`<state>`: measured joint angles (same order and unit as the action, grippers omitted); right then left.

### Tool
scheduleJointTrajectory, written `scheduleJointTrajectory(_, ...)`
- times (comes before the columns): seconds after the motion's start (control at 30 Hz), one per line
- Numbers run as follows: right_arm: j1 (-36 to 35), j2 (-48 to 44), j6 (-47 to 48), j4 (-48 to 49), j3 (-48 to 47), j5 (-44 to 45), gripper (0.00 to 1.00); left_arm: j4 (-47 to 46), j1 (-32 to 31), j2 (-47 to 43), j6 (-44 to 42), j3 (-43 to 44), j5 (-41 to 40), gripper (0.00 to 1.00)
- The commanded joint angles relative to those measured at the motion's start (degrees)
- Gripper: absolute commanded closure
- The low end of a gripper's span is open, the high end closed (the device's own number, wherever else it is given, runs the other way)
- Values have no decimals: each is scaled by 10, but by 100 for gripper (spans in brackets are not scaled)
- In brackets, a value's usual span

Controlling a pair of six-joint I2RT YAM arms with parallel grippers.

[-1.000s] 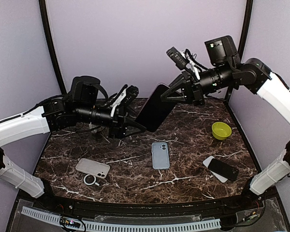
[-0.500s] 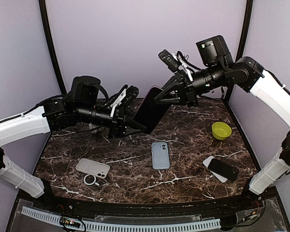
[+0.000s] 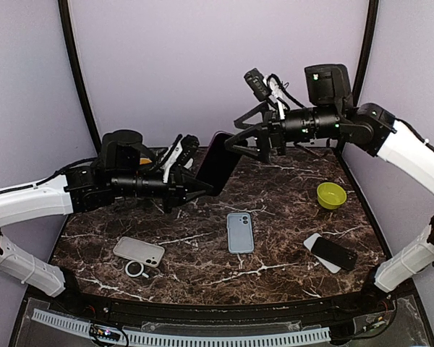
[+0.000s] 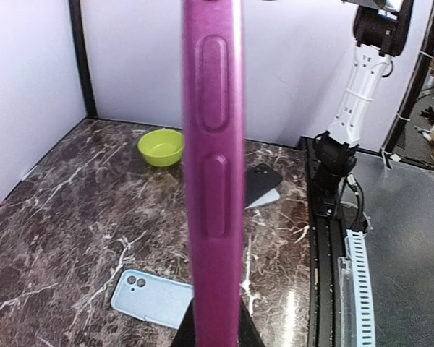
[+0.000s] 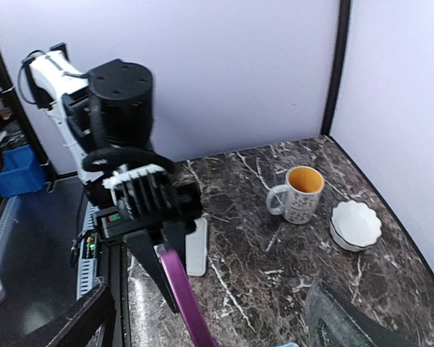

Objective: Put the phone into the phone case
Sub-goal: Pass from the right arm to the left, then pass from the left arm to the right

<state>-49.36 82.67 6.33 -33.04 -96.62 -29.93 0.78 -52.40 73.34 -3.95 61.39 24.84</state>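
- Left wrist view: the left jaws have just clenched on the lower end of the magenta phone case, which shows edge-on, in the air above the counter.
- The right jaws, which gripped its upper end a moment ago, have sprung wide and released it.
- The handover looks complete, and the left arm alone carries the case.
- A black phone lies on the counter's right side, well apart from the case and near the green bowl.
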Motion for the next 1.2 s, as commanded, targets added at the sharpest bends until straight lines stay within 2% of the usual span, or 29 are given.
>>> scheduleJointTrajectory(0.0,-11,-49,-195,282,124,157,2,-177,0,-58,31,-51,-138,100)
scheduleJointTrajectory(0.13,-54,-56,-296,411,195,281,2,-220,0,-58,51,-74,-246,100)
scheduleJointTrajectory(0.23,-82,-38,-335,425,195,376,2,-230,0,-47,65,-80,-274,100)
scheduleJointTrajectory(0.33,-93,-19,-372,432,194,429,1,-245,0,-44,73,-89,-284,100)
scheduleJointTrajectory(0.53,-106,26,-391,465,180,408,1,-250,0,-34,86,-91,-288,100)
scheduleJointTrajectory(0.9,-125,103,-371,392,100,441,5,-244,0,-30,84,-91,-290,100)
scheduleJointTrajectory(1.07,-137,130,-350,357,67,447,3,-239,0,-26,79,-92,-302,100)
scheduleJointTrajectory(1.17,-138,138,-355,340,60,467,10,-240,0,-27,77,-92,-300,100)
